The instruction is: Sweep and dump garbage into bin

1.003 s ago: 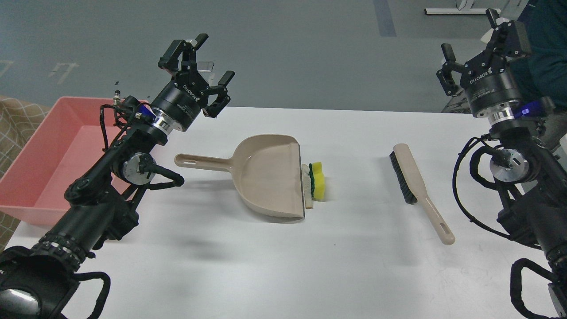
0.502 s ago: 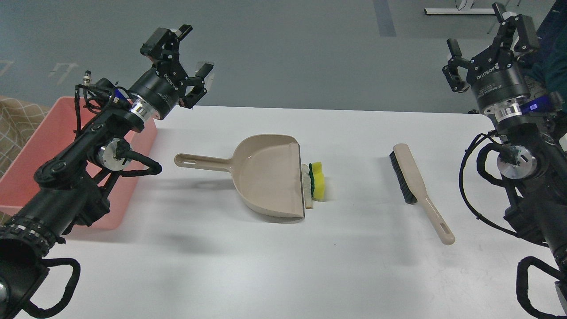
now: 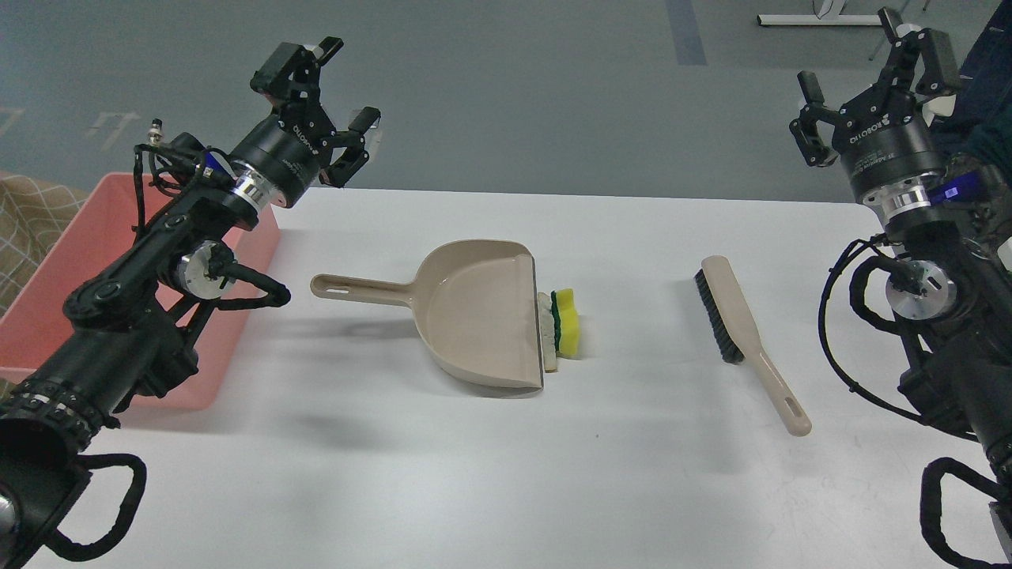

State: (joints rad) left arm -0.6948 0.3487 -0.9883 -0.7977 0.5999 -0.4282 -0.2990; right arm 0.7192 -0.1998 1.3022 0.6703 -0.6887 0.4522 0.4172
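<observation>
On the smooth white worktop point(image 3: 553, 474), a beige plastic dustpan point(image 3: 474, 312) is lying flat, its long slotted handle pointing toward the robot's left and its straight open lip facing right. Right against that lip the garbage is sitting: a small yellow sponge point(image 3: 569, 322) with a dark green scouring layer, and a thin whitish-beige scrap point(image 3: 547, 336) wedged between sponge and pan, touching both. Well off to the right, a beige hand brush point(image 3: 747, 336) with a row of black bristles is resting at a slant, handle toward the near edge. At the worktop's left end the bin point(image 3: 47, 316), a shallow pink plastic tub with sloped walls, is sitting partly hidden behind the left arm. The left gripper point(image 3: 324, 103) is hanging in the air above the far left of the worktop, its black jaws spread wide and holding nothing. The right gripper point(image 3: 870, 67) is raised over the far right corner, jaws likewise wide apart and empty.
</observation>
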